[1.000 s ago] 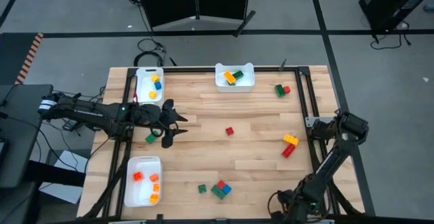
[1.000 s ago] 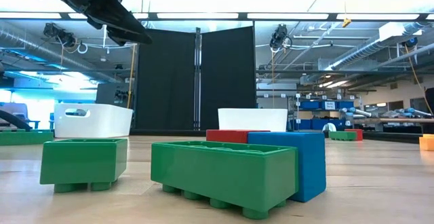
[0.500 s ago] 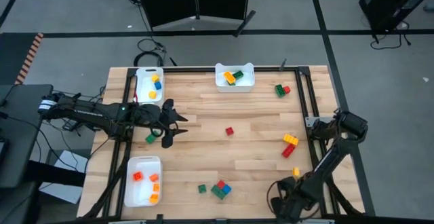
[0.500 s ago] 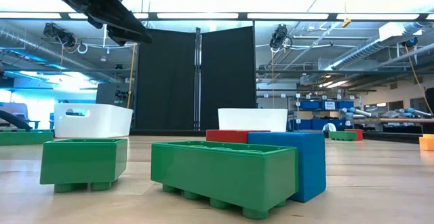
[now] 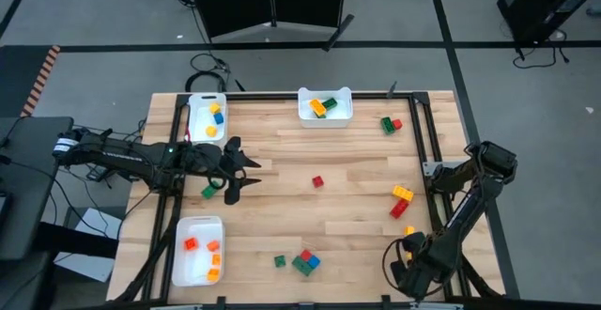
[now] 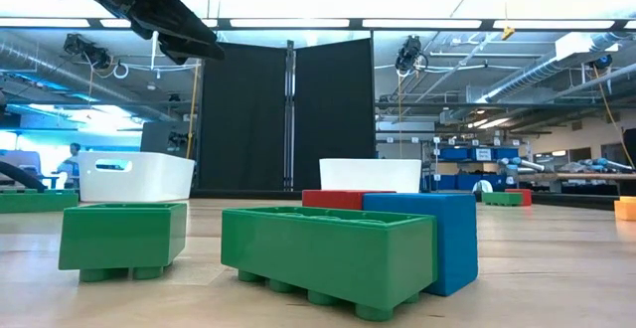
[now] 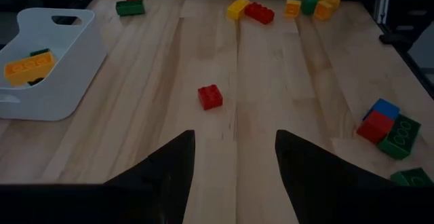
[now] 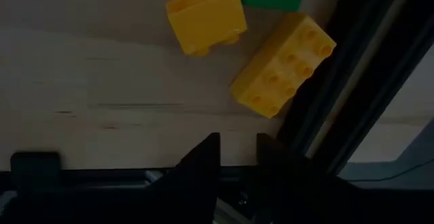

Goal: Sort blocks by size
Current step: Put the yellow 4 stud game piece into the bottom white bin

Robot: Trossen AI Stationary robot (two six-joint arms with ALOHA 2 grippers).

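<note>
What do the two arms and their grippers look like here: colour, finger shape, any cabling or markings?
Both arms are dark, near black, built of jointed segments. The left gripper ends in two tapered, pointed dark fingers, plain and unmarked. Thin cables run along the left arm, with a small white band near its base. The right gripper has similar flat dark fingers. Black cable loops sit at the right arm's base.

My arms are dark, near-black, built of jointed segments with black cables trailing along them. My left gripper [image 7: 230,176] ends in two broad, matte black tapered fingers [image 7: 169,173]. My right gripper [image 8: 236,156] has two dark, angular ones.
</note>
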